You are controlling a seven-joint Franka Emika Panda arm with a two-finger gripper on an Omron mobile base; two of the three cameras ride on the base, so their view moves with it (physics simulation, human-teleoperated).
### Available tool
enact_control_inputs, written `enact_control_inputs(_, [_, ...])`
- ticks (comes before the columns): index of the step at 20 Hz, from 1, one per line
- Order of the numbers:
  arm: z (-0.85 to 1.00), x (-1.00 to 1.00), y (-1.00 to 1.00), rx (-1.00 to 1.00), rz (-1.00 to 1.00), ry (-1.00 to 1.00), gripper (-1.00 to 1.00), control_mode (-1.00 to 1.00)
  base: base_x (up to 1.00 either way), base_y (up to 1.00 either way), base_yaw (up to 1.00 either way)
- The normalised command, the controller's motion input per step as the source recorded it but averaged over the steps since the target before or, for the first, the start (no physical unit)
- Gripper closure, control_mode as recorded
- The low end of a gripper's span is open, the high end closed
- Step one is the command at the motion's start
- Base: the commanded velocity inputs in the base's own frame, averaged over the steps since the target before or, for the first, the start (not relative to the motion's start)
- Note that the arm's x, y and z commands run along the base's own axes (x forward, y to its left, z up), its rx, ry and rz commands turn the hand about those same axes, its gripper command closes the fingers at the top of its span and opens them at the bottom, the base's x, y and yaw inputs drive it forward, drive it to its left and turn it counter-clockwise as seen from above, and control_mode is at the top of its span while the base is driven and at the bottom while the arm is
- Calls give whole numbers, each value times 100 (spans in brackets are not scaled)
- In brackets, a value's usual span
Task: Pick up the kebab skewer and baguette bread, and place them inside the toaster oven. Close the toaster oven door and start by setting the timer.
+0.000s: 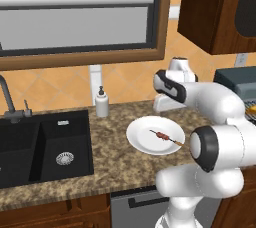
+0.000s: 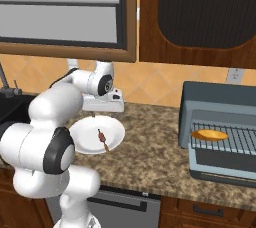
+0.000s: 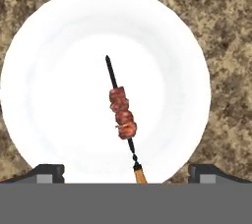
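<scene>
Thin kebab skewer (image 3: 122, 115) w/ dark reddish-brown meat chunks lying on round white plate (image 3: 59, 61) on speckled brown granite counter (image 2: 150, 157), clear of the robot's hand (image 3: 126, 171), which hangs above it w/ jaws spread wide, nothing between them. Stubby golden-orange baguette bread (image 2: 209, 135) resting on wire rack (image 2: 240, 139) inside dark blue-grey toaster oven (image 2: 220, 99) at counter's right end. Grey-framed toaster oven door (image 2: 225, 164) dropped open, approx flat in front.

Arm folded forward, wrist bent straight down; claw (image 3: 126, 171) hangs with jaws spread wide, gripping nothing.
</scene>
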Motion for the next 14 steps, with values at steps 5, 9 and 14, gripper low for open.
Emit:
enact_control_inputs(5, [-9, 51, -10, 0, 29, -4, -100, -100, 0, 0, 0])
enact_control_inputs(9, [-7, 10, 0, 0, 25, 8, -100, -100, 0, 0, 0])
enact_control_inputs(14, [-61, 9, 0, -4, 27, 0, -100, -100, 0, 0, 0])
